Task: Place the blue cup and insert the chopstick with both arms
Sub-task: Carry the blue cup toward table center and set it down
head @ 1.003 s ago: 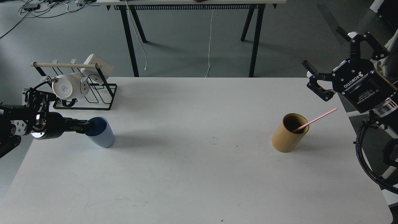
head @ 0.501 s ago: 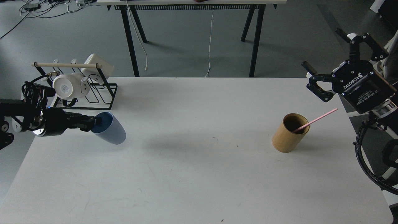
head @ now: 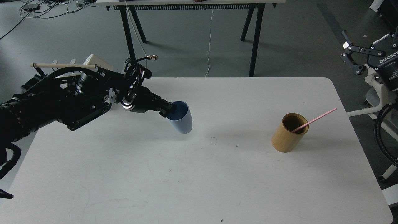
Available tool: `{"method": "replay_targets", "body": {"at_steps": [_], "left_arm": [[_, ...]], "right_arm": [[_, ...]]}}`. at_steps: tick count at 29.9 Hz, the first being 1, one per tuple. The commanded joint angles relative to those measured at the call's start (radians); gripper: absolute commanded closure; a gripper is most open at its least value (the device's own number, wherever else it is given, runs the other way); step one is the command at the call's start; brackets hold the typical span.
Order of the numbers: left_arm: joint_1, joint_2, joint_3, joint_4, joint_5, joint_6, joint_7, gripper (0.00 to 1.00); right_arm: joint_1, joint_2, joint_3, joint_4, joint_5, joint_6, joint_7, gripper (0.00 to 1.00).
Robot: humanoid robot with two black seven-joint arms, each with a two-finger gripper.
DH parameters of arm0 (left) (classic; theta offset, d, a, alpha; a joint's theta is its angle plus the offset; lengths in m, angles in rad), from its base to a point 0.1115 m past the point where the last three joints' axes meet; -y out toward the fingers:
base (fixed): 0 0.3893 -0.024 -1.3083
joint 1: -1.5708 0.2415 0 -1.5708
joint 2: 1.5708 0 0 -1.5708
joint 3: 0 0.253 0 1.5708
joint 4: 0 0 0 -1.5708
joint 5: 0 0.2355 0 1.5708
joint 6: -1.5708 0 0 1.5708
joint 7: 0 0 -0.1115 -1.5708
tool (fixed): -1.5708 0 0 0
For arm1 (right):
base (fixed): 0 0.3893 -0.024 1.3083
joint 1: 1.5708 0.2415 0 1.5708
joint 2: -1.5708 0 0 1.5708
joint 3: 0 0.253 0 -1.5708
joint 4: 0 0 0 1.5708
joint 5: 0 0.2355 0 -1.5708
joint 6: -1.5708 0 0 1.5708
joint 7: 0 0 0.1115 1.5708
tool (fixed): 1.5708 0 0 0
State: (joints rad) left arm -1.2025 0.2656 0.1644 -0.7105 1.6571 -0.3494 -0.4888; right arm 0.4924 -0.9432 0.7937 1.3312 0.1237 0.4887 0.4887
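Observation:
The blue cup (head: 182,119) is held tilted just above the white table (head: 199,174), left of centre. My left gripper (head: 169,110) is shut on its rim, one finger inside the cup. The pale-pink chopstick (head: 314,120) leans out of the tan bamboo cylinder (head: 289,133) at the right of the table, pointing up and to the right. My right gripper (head: 354,57) is open and empty, up beyond the table's far right corner, well clear of the chopstick.
A black wire mug rack (head: 93,67) with a cream wooden rod and white mugs stands at the back left, mostly hidden behind my left arm. A black-legged table (head: 192,18) stands on the floor beyond.
My left arm has swung far to the right, carrying the blue cup from the table's left edge toward the middle. My right gripper has pulled back up and to the right.

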Motion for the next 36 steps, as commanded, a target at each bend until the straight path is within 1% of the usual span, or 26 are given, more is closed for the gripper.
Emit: {"method": "replay_targets", "body": {"at_steps": [1, 4, 8, 15, 23, 33, 36], "left_arm": [[-0.012, -0.089, 0.03, 0.061, 0.003, 0.001, 0.0, 0.97], [-0.009, -0.156, 0.082, 0.106, 0.004, 0.006, 0.0, 0.97], [-0.005, -0.196, 0.124, 0.143, 0.004, 0.024, 0.0, 0.96], [-0.008, -0.207, 0.126, 0.151, 0.003, 0.024, 0.0, 0.95], [0.0, -0.206, 0.124, 0.158, -0.01, 0.026, 0.0, 0.9], [0.0, -0.197, 0.122, 0.147, -0.011, 0.023, 0.0, 0.88], [0.001, -0.197, 0.121, 0.146, -0.013, 0.023, 0.0, 0.86]], "right_arm": [[-0.009, 0.0, -0.002, -0.003, 0.014, 0.0, 0.0, 0.01], [-0.017, 0.001, -0.001, -0.006, 0.019, 0.0, 0.0, 0.01], [-0.02, 0.0, 0.001, -0.006, 0.019, 0.0, 0.0, 0.01], [-0.026, 0.004, 0.001, -0.014, 0.019, 0.0, 0.0, 0.01], [-0.026, 0.004, -0.001, -0.015, 0.019, 0.0, 0.0, 0.01], [-0.026, 0.006, 0.002, -0.014, 0.02, 0.0, 0.0, 0.01], [-0.026, 0.006, 0.002, -0.012, 0.02, 0.0, 0.0, 0.01]]}}
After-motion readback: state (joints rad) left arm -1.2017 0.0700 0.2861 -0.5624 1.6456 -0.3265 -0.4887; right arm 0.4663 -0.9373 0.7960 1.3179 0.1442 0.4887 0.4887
